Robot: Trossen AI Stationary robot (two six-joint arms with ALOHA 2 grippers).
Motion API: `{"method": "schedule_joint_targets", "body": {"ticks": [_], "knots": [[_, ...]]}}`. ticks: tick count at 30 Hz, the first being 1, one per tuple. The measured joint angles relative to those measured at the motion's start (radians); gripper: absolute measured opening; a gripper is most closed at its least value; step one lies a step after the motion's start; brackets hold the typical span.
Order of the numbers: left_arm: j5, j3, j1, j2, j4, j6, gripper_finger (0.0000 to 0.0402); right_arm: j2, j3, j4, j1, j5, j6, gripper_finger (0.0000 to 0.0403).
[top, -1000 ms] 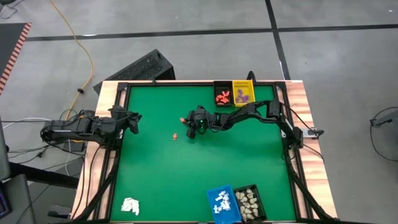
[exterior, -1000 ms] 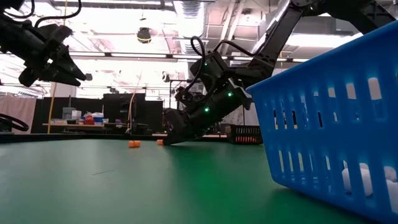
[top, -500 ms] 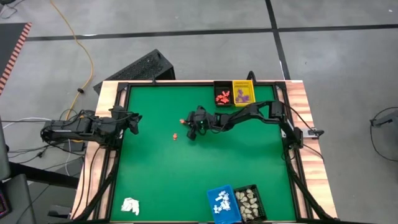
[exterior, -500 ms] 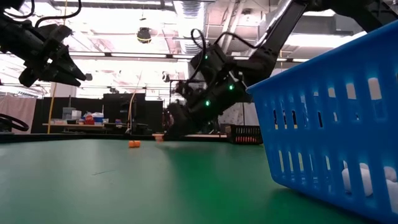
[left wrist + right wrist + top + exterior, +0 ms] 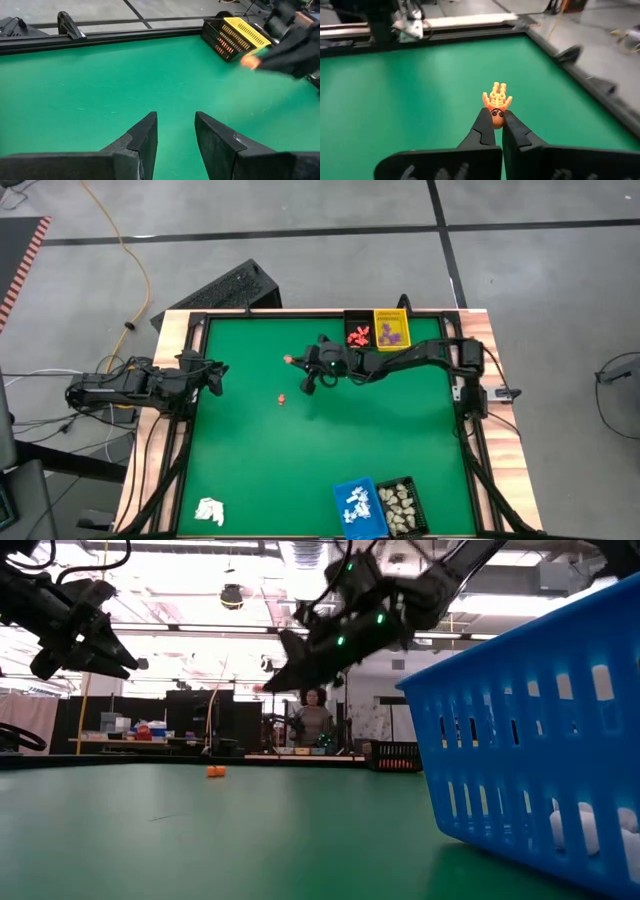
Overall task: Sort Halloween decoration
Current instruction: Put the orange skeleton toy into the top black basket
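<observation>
Right gripper [image 5: 496,125], lifted above the green table [image 5: 330,440] toward its far side, clamped on an orange skeleton figurine [image 5: 496,101] — head pinched between the fingertips, ribs and arms projecting forward past them, long axis in line with the fingers. In the high view the piece shows only as a small orange speck at the gripper's tip, detail lost; in the low view it cannot be made out. Left gripper [image 5: 175,131] waits at the table's left edge, fingers apart, holding nothing. A second orange piece [image 5: 281,399] lies on the table, near and below the right gripper. Far edge: black bin [image 5: 357,332] with orange-red pieces, beside a yellow bin [image 5: 391,328] with purple ones. Near edge: blue basket [image 5: 357,508] — cut off in the low view — black basket [image 5: 402,505], and a white wad [image 5: 209,510] well apart.
</observation>
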Motion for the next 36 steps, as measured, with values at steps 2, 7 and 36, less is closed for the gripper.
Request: {"method": "schedule_joint_targets", "body": {"ticks": [2, 7, 36], "knots": [[0.0, 0.0, 0.0, 0.0, 0.0, 0.0, 0.0121, -0.05, 0.0, -0.041, -0.001, 0.029, -0.029, 0.0006], [0.0, 0.0, 0.0, 0.0, 0.0, 0.0, 0.0121, -0.188, 0.0, -0.186, -0.011, 0.103, -0.098, 0.0006], [0.026, 0.0, 0.0, 0.0, 0.0, -0.006, 0.0121, -0.398, 0.002, -0.678, -0.414, 0.12, -0.04, 0.0006]]}}
